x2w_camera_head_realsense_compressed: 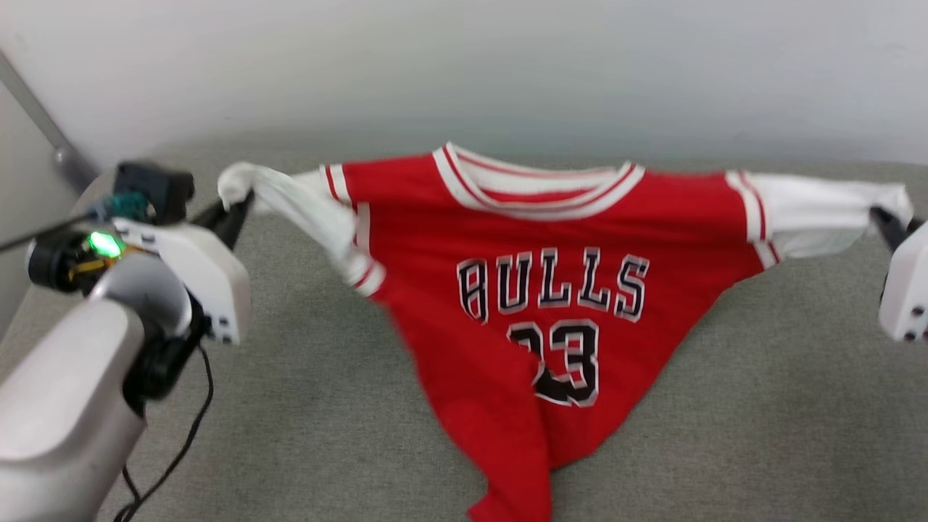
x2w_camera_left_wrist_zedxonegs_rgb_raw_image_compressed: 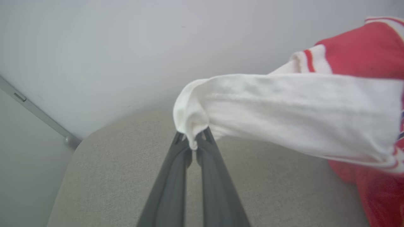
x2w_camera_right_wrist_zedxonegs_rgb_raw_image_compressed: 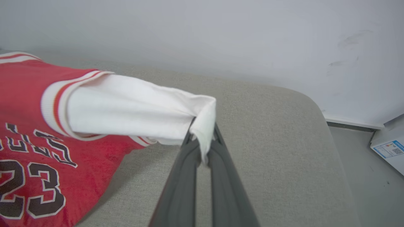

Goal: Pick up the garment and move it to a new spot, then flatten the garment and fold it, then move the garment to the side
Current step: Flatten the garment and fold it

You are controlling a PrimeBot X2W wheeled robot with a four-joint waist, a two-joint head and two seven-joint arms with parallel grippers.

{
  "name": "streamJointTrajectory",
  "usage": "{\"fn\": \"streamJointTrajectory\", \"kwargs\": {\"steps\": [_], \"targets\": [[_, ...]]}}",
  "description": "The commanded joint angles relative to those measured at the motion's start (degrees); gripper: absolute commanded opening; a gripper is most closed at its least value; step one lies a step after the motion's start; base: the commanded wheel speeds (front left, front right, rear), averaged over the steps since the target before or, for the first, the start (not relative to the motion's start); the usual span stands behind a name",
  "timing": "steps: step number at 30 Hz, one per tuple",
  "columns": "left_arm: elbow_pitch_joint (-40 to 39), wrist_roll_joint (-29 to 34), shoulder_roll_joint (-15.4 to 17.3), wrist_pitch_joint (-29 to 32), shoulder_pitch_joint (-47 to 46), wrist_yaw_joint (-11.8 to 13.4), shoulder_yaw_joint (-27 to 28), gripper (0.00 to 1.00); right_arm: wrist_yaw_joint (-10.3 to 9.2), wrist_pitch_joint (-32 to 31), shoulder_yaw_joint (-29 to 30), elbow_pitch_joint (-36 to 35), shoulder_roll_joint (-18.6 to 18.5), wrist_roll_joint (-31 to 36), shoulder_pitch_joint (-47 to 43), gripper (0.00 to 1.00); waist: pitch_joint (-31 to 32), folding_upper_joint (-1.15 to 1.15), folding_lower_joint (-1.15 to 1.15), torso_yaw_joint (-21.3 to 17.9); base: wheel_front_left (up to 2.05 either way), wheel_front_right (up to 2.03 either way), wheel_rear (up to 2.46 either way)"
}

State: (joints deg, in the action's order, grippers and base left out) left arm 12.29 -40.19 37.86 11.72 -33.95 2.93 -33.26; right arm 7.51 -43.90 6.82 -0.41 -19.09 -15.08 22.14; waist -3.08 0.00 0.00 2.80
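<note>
Cushion (x2w_camera_head_realsense_compressed: 761, 406), grey: lies under the load. Shirt (x2w_camera_head_realsense_compressed: 507, 217), red, number side up: strung by both white sleeves above the cushion, hem sagging. Left end effector (x2w_camera_head_realsense_compressed: 238, 204), right end effector (x2w_camera_head_realsense_compressed: 879, 217): each pinching a sleeve end. Step: relocation; next likely needs an even lowering, kept taut.

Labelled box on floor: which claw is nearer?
Right: the right claw grips the jersey sleeve at the cushion end beside the box; left claw grips the opposite sleeve, across the jersey.
</note>
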Motion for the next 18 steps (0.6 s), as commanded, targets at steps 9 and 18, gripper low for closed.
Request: {"fn": "streamJointTrajectory", "kwargs": {"steps": [9, 18], "targets": [[8.2, 2.3, -3.0, -4.0, -19.2, 2.1, 5.3, 0.00, -0.06, 4.8, -2.1, 4.9, -2.5, 1.9, 21.2, 0.00, -9.3, 0.00, 0.00, -1.4, 0.00, 0.00, 0.00], [15.4, 4.7, -2.2, -10.1, -38.8, 1.7, 10.0, 0.00, -0.07, 14.3, -2.9, 11.1, -1.2, 8.6, 43.4, 0.00, -20.3, 0.00, 0.00, -4.1, 0.00, 0.00, 0.00]]}}
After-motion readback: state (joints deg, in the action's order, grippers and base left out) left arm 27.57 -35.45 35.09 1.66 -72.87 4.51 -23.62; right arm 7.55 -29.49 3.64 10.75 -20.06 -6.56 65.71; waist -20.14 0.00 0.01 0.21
